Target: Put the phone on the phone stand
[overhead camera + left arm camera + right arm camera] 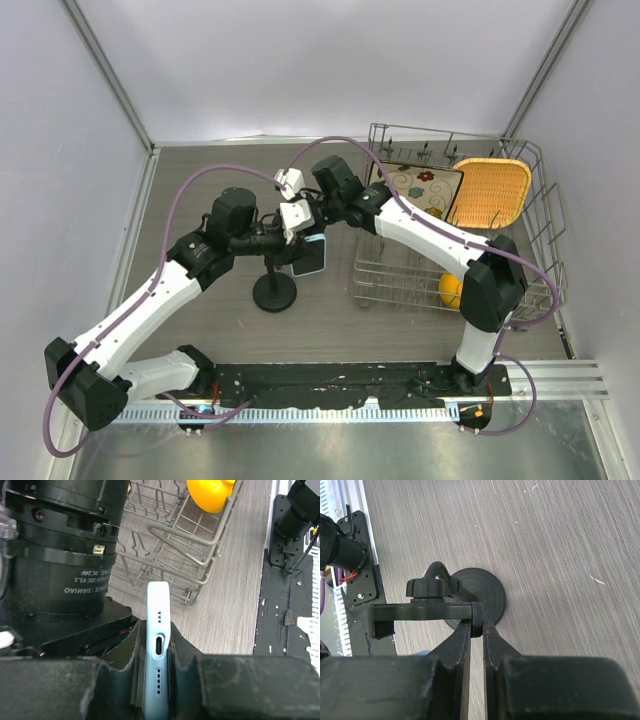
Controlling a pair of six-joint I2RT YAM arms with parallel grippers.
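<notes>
Phone (158, 611) pinched in left claw (156, 630); right claw (476, 628) pinches phone stand (422, 612).

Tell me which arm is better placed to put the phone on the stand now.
Left, probably. The left gripper holds the phone close to the phone stand; the right gripper is shut on its cradle bar, seemingly steadying it.

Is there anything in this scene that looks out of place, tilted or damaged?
Nothing looks spilled or damaged. The phone stand stands upright, and the phone sits straight between the left fingers. Only the yellow object in the dish rack seems out of place there.
</notes>
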